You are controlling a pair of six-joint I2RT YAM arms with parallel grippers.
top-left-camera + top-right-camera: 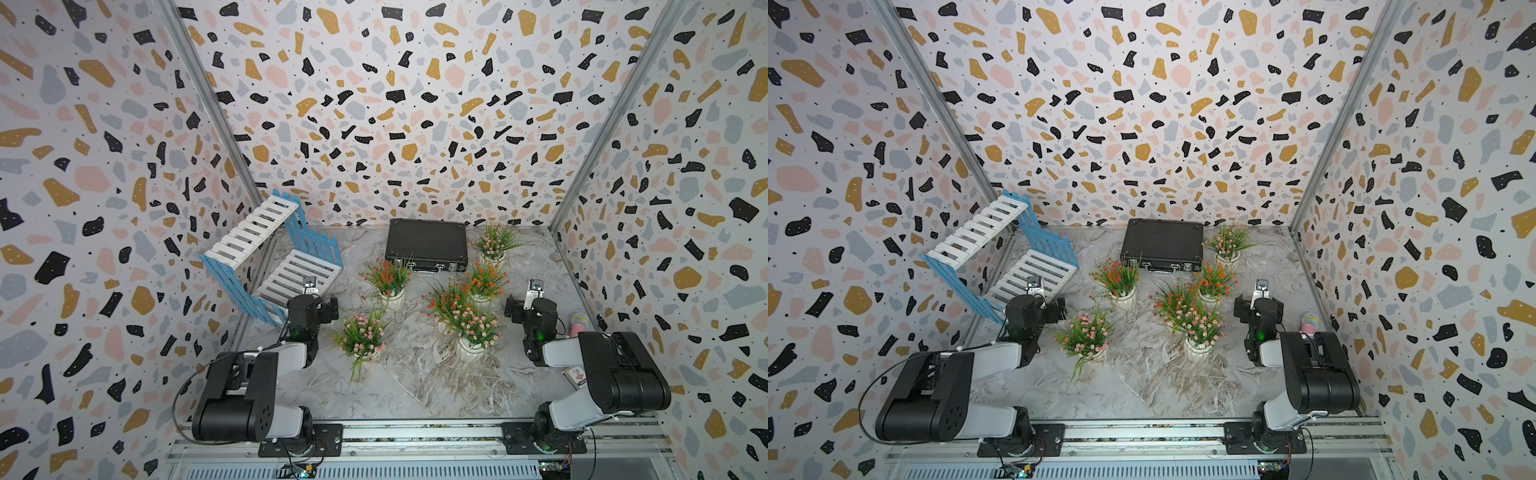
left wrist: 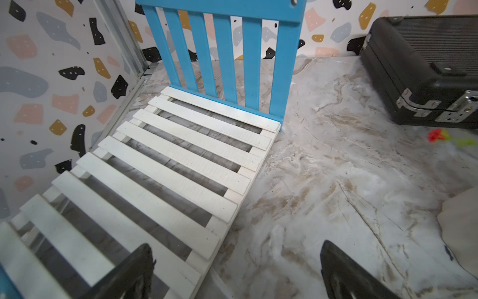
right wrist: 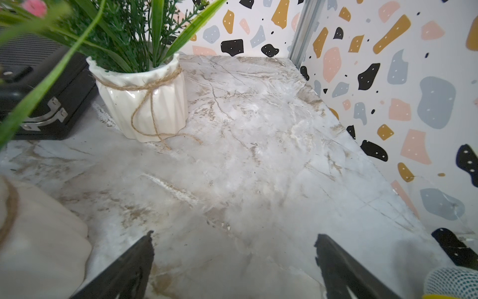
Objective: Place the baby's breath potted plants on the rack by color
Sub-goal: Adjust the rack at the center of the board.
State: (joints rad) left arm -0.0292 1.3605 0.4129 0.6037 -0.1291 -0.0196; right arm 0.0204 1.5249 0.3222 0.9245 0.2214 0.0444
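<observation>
– Marble-patterned desk (image 1: 436,386), and everything sits on it. Where is your rack?
– Your rack (image 1: 266,257) stands at the far left against the left wall, with white slatted shelves between blue picket panels. In the left wrist view its lower shelf (image 2: 181,165) sits just above the desk.
– And the black case?
– The briefcase (image 1: 426,245) lies flat and shut at the far middle, by the back wall.
– The plants?
– All six baby's breath potted plants stand on the desk, to the right of the rack. The left orange-red plant (image 1: 388,276) and the right orange-red plant (image 1: 484,280) stand just in front of the briefcase. The middle orange-red plant (image 1: 446,301) is nearer you. Its foliage touches the middle pink plant (image 1: 476,326). The far pink plant (image 1: 494,241) stands just beside the briefcase's right end, and the right wrist view shows twine tied round its white ribbed pot (image 3: 144,103). The left pink plant (image 1: 361,336) stands near your left arm (image 1: 249,395).
– The jaws?
– Your left jaws hang spread wide over the lower shelf's front edge, with nothing between them. Your right jaws are equally wide over bare desk, right of the plants, holding nothing.
</observation>
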